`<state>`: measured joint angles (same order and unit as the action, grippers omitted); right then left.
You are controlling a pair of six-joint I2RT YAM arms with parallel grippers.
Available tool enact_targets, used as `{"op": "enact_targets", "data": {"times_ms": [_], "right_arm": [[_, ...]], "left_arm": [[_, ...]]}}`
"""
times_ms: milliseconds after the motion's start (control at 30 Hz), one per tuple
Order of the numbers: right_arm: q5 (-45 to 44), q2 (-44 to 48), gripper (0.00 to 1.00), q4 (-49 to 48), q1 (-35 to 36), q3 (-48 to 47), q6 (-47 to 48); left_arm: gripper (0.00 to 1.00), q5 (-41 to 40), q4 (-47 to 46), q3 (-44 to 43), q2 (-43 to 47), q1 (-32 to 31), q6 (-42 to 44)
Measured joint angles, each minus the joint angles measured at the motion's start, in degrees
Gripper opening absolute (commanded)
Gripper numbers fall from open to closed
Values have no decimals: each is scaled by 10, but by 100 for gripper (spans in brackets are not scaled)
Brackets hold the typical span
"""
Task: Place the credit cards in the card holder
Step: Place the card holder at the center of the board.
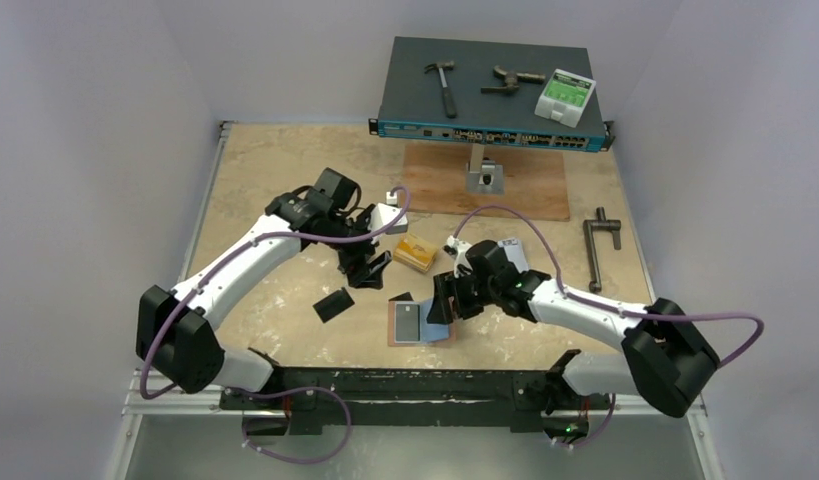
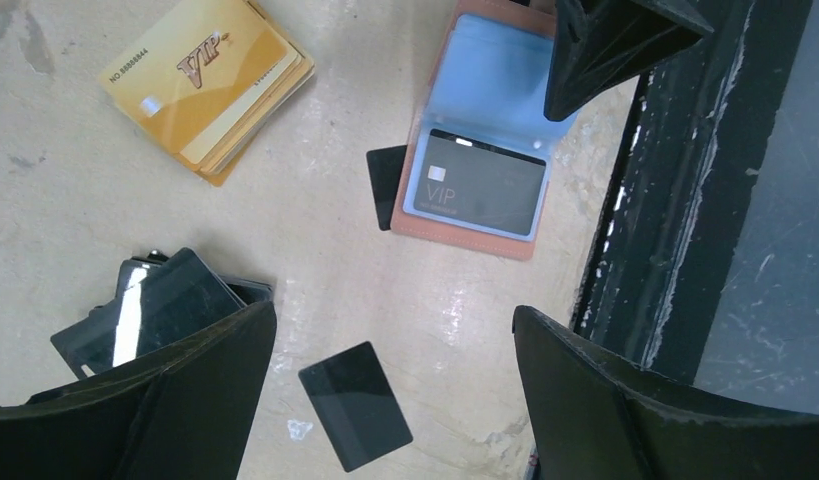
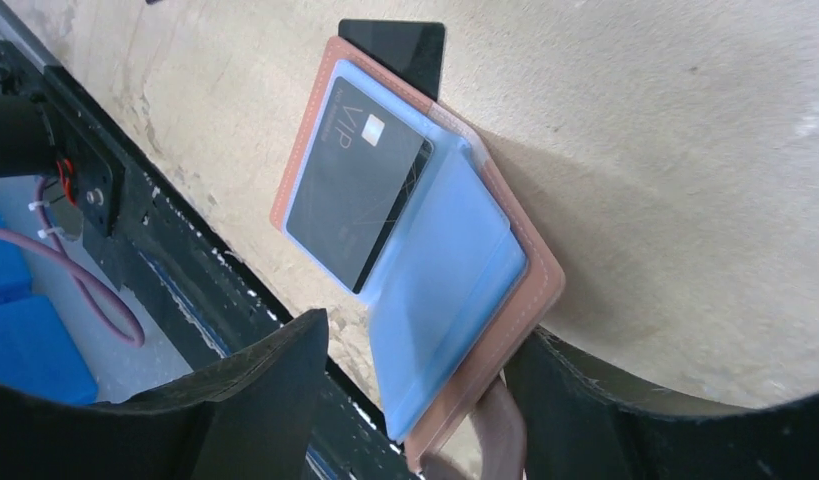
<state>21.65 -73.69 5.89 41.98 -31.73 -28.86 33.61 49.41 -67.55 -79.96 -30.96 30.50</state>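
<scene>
Card holder (image 3: 545, 278) lies open on desk (image 2: 315, 250) near front rail (image 2: 635, 200), black VIP card (image 3: 355, 180) in slot. Right end effector (image 3: 417, 330): jaws apart, astride holder's raised blue flap (image 3: 455, 300). Risk: flap unsupported, may fold shut over slots. Left end effector (image 2: 393, 315): jaws wide, empty, above loose black card (image 2: 355, 405). Risk: thin flat card slides instead of lifting.

Both arms, the left arm (image 1: 235, 262) and the right arm (image 1: 585, 305), wear glossy white shells between bulky black joint housings (image 1: 180, 335). A thin purple cable (image 1: 495, 208) loops from behind each set of jaws back to the shoulder. The jaws are matte black plastic, thick, wedge-shaped, with faintly scuffed edges; a boxy wrist block (image 1: 333, 190) sits just behind them
</scene>
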Motion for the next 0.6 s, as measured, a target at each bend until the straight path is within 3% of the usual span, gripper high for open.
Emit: {"op": "enact_targets", "data": {"times_ms": [133,367,600], "right_arm": [[-44,39,71,66,-4,-30,5],[-132,93,72,126,-44,-113,20],[-151,-18,75,77,-73,-159,20]], "left_arm": [[90,-1,14,-25,-11,1,-27],[86,-27,16,-75,-50,4,-45],[77,-71,24,-143,-146,8,-44]]}}
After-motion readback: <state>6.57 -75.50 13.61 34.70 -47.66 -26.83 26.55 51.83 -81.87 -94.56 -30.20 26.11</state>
